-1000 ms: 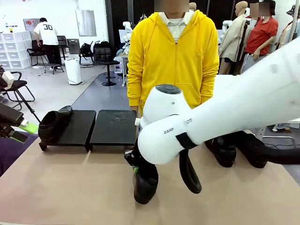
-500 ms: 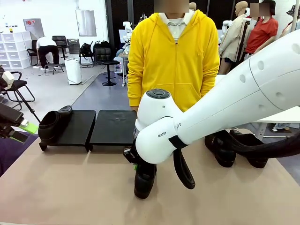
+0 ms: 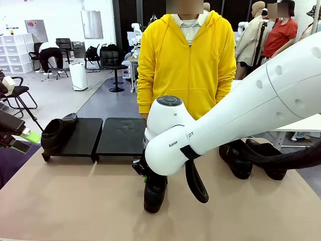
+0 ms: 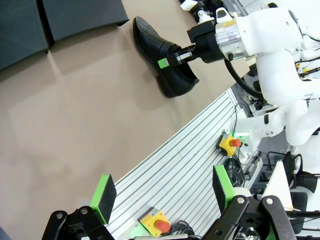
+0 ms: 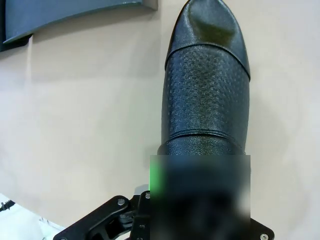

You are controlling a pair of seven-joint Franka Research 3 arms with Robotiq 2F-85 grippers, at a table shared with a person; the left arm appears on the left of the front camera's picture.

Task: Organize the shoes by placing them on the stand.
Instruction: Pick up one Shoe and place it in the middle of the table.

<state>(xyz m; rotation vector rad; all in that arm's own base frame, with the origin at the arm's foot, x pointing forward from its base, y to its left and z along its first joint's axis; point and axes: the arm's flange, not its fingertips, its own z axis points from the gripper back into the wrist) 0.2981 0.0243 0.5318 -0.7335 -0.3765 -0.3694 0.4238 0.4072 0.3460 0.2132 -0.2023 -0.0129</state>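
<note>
right gripper (image 4: 169,59) is clamped on the heel end of a shoe (image 4: 152,47), whose toe stretches straight away from its fingers (image 4: 162,63), the stand (image 5: 75,12) near that toe. left gripper (image 4: 162,192) stands wide open, nothing between its pads (image 4: 103,197), that shoe well ahead of their tips

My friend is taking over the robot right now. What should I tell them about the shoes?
Left gripper: fingers open, holding nothing, off to the table's left.
Right gripper: shut on a shoe mid-table, in front of the stand.
Done: one shoe on the stand's left panel.
To do: the held shoe, plus two shoes on the table at the right.
</note>
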